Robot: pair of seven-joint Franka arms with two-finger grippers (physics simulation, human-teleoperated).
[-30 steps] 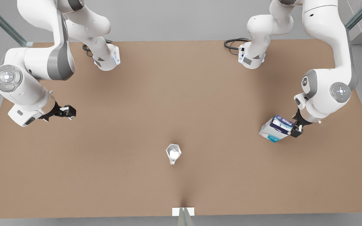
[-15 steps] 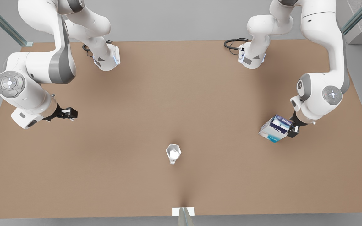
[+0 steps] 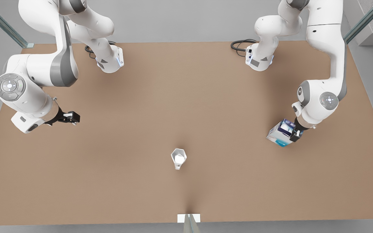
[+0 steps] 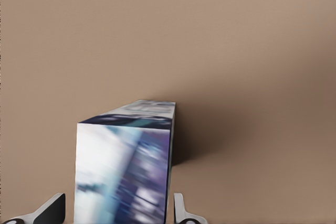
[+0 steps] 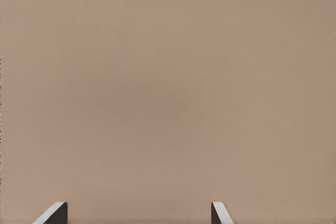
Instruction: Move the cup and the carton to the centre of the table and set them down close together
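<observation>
On the brown worktop (image 3: 186, 97), the left gripper (image 3: 295, 134) straddles the carton (image 3: 282, 133) at the front view's right, fingers spread, and should centre before pinching; the spread right gripper (image 3: 71, 117) waits, cup (image 3: 178, 157) near centre.

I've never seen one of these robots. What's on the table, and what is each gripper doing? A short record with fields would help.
cup: upright on the table, near the front view's middle, untouched
carton: standing right of the front view's middle, far from the cup
left gripper: open, fingers either side of the carton, not yet closed
right gripper: open, empty, waiting over the front view's left side
task status: the two things not yet brought together
</observation>
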